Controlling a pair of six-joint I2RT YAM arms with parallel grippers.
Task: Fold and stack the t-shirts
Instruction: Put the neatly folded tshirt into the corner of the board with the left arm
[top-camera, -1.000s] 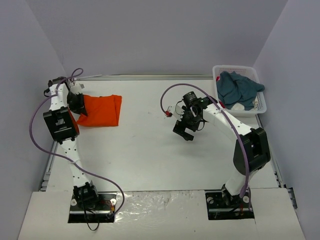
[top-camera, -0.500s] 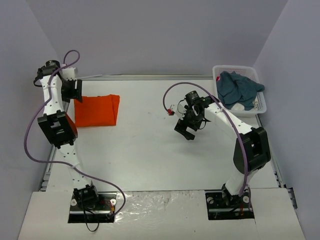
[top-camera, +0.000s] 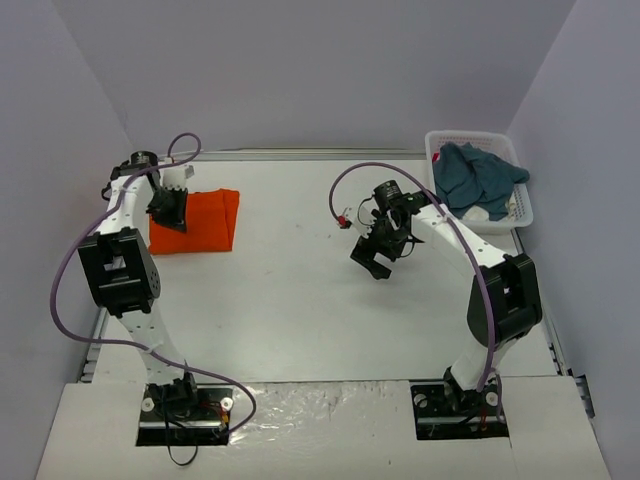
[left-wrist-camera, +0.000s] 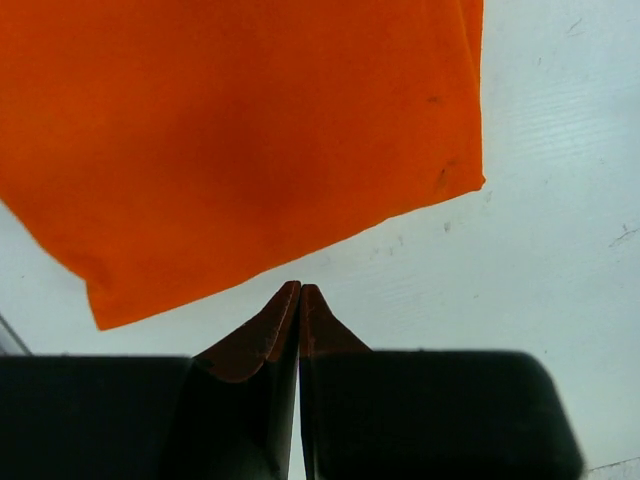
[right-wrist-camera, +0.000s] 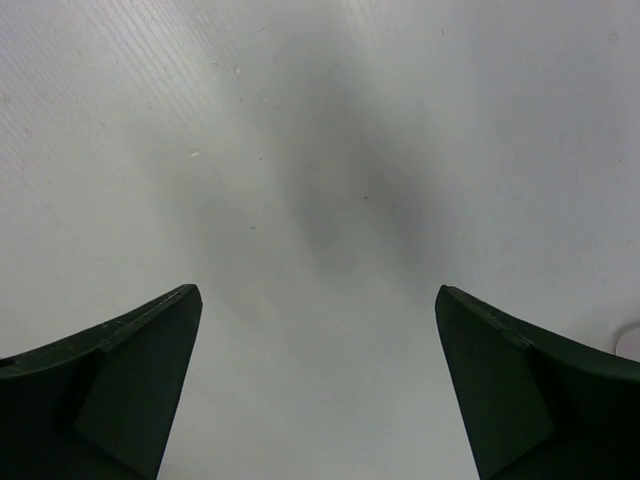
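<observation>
Our orange cloth t-shirt (top-camera: 205, 222) looks folded; left gripper (left-wrist-camera: 300, 293) pinched together, right gripper (right-wrist-camera: 315, 292) wide apart. Next we should fetch the teal cloth t-shirt (top-camera: 475, 175) at two o'clock

A white lattice basket (top-camera: 462, 135) sits at the counter's (top-camera: 300, 300) 2 o'clock corner, near the right wall (top-camera: 590, 150). A white scrap (top-camera: 480, 213) shows inside it by its 6 o'clock rim. The counter is pale grey and lightly scuffed. Plain lavender-grey walls enclose it at 9, 12 and 3 o'clock.
</observation>
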